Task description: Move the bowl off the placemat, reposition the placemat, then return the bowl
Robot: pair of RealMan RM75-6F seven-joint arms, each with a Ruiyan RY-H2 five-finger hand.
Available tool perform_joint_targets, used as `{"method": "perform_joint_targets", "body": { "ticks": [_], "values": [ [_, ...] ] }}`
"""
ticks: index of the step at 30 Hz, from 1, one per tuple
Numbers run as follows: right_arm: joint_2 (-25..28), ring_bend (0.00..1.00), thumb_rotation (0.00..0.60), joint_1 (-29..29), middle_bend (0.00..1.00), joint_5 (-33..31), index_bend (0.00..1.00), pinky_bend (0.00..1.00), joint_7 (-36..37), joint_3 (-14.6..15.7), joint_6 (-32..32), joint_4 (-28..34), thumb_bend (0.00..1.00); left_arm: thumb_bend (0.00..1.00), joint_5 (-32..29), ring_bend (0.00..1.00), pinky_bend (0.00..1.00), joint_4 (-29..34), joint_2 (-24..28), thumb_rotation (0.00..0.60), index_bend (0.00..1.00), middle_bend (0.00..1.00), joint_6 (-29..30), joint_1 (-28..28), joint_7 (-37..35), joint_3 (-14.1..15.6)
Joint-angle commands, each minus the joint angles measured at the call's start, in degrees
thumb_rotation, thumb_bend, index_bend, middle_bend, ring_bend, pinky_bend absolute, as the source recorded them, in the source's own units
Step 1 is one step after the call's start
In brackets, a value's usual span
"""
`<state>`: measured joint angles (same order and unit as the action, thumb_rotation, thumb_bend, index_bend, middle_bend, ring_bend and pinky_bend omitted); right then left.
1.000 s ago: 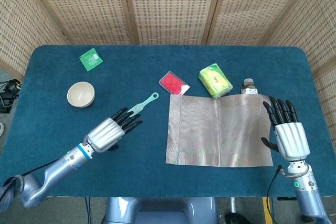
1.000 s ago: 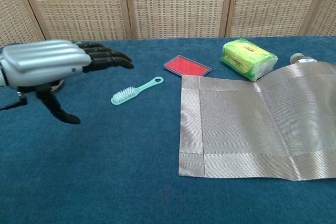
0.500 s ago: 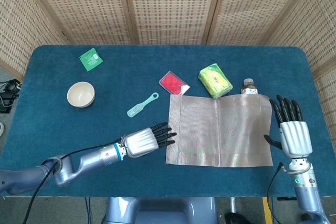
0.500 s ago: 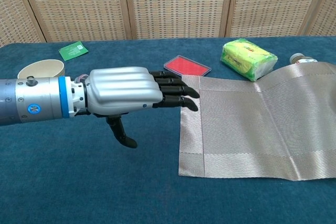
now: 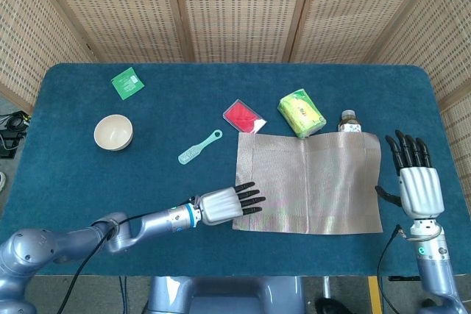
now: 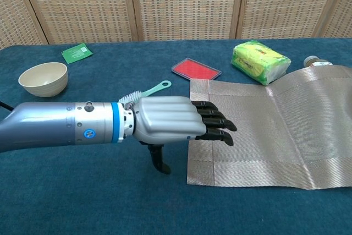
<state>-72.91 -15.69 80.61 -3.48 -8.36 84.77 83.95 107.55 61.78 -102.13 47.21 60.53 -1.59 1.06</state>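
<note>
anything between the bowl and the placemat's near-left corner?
In the head view, the left hand and its forearm lie near the placemat end; toward the bowl, bare blue tabletop. The teal brush sits just above that line.

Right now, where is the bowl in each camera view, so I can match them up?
Head view: the bowl sits far left on the table, off the placemat, below the green packet.
Chest view: the bowl is at the left edge, above the left arm.
Shared landmark: the green packet, just behind the bowl in both.
</note>
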Motion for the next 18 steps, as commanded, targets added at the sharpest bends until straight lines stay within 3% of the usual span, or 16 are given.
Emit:
{"method": "perform_joint_targets", "body": {
  "ticks": [1,13,18],
  "values": [
    [0.12,0.00,0.600,0.06,0.00,-0.08,0.00,0.00,0.20,-0.17,-0.11,0.01,0.00,0.00,-0.64,0.00,0.00,-1.35,-1.27,0.600,0.12,0.00,-0.57,0.88,-0.89,0.23],
    [1.04,0.00,0.600,0.62,0.00,0.63,0.00,0.00,1.25,-0.74,-0.04,1.03,0.00,0.00,-1.91,0.00,0.00,-5.48,-5.44,0.600,0.14,0.00,-0.03,3.31,-1.89,0.79],
    [1.23,0.00,0.600,0.78,0.00,0.82,0.00,0.00,1.30,-0.79,-0.13,1.37,0.00,0.12,-2.56,0.00,0.00,-5.34,-6.13,0.600,0.15,0.00,-0.52,4.10,-1.40,0.69]
  ]
}}
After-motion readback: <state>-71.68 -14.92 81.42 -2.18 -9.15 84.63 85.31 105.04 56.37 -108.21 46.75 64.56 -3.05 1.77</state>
